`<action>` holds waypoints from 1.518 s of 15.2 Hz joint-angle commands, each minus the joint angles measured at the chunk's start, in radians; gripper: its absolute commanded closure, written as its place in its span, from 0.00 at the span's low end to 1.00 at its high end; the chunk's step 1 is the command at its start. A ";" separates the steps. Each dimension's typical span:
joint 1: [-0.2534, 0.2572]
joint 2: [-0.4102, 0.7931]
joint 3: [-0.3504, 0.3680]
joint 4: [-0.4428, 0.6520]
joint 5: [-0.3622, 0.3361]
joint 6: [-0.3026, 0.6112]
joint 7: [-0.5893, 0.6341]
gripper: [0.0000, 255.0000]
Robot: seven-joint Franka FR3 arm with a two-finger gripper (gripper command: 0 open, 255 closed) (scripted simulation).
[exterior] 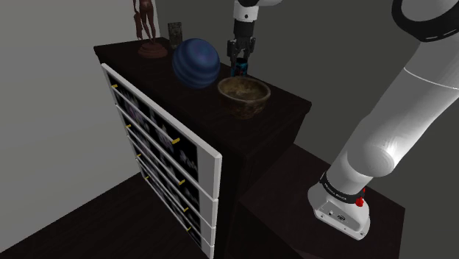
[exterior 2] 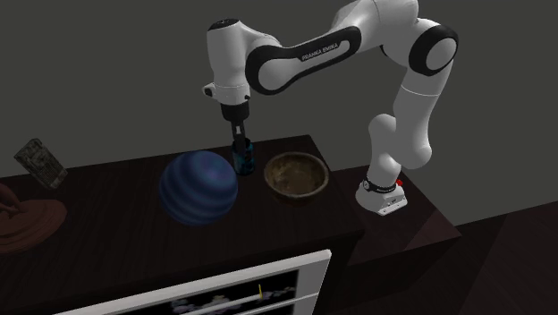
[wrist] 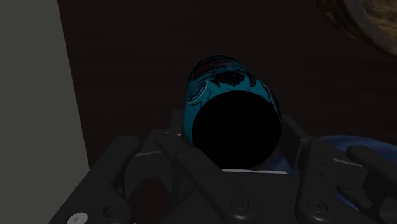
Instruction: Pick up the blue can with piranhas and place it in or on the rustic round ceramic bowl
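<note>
The blue can [exterior: 240,71] [exterior 2: 243,159] stands upright on the dark cabinet top [exterior: 287,110], between a big blue striped ball and the brown ceramic bowl [exterior: 224,87] [exterior 2: 270,170]. My gripper [exterior: 240,59] [exterior 2: 240,146] comes straight down on it. In the wrist view the gripper [wrist: 232,137] has the can [wrist: 216,79] clasped between its two fingers, which touch its sides. The can's black top faces the camera. The bowl [wrist: 372,25] is empty and lies just beside the can. Whether the can's base still touches the cabinet top, I cannot tell.
The blue striped ball [exterior: 196,62] [exterior 2: 198,186] sits close beside the can. A brown figurine [exterior: 147,29] and a small dark box [exterior: 174,33] [exterior 2: 40,161] stand at the cabinet's far end. White-framed drawer fronts [exterior: 162,154] face the shoulder view's left. A grey wall is behind.
</note>
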 commanded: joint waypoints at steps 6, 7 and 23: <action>-0.001 0.001 -0.001 0.096 0.000 -0.095 -0.002 1.00; -0.001 0.002 -0.001 0.110 0.000 -0.108 -0.002 1.00; -0.003 0.055 -0.003 0.394 0.006 -0.339 -0.005 1.00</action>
